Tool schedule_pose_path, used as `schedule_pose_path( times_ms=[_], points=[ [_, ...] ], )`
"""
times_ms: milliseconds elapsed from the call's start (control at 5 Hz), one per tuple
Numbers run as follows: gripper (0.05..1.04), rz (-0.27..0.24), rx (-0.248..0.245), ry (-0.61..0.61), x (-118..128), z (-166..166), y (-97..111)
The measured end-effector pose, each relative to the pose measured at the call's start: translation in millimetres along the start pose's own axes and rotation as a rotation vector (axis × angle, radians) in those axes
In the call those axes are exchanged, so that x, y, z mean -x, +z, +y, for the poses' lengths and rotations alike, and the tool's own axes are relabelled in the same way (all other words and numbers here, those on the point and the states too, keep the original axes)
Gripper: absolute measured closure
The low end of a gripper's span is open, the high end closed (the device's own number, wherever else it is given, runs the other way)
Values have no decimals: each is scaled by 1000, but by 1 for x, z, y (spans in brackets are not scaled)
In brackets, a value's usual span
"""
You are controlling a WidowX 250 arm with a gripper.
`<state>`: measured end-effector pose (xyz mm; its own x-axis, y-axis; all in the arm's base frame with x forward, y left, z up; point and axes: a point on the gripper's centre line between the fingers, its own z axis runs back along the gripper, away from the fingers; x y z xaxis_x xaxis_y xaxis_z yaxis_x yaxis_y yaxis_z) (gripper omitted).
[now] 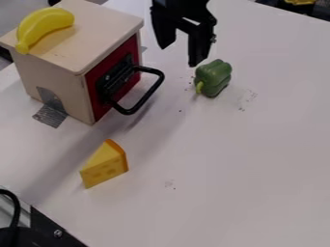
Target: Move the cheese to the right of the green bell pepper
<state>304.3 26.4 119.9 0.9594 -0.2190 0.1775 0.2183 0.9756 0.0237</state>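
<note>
Box [67, 87] shut, contents hidden; banana [44, 24] atop | gripper [178, 57] spread | cheese [105, 168] on table [258, 169]

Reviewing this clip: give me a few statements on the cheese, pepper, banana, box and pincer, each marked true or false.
1. The banana lies on the wooden box. True.
2. The cheese is right of the green pepper. False: in this view it is lower left of it.
3. The pincer holds the cheese. False: the cheese lies on the table.
4. The box has a black handle. True.
</note>
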Motion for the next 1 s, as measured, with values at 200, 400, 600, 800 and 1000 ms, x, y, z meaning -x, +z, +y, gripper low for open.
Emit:
schedule_pose_path(
  times_ms=[200, 400, 600, 800, 1000],
  points=[
    [83, -26, -22, -28, 48, -7, 21],
    [83, 2, -14, -35, 93, -12, 18],
    [83, 50, -40, -31, 131, -8, 5],
    [83, 84, -52, 7, 158, -5, -13],
    [83, 74, -61, 3, 165, -5, -38]
  ],
)
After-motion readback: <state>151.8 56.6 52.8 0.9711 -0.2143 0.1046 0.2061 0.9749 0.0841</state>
